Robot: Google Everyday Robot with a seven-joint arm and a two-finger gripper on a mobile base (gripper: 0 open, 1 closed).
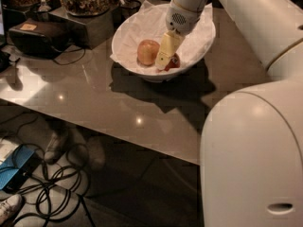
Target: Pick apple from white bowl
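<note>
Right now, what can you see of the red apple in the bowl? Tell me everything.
The apple is deep red and looks smooth. Only a sliver of it shows, because the end effector reaches down in front of it, covers the rest and is apparently in contact. It sits low in the bowl on crinkled white paper, toward the near side, just to the right in the view of a paler orange apple. Whether the two apples touch is hidden. No stem shows.

End effector [162, 64] inside white bowl [150, 75], seemingly touching apple [174, 62].
</note>
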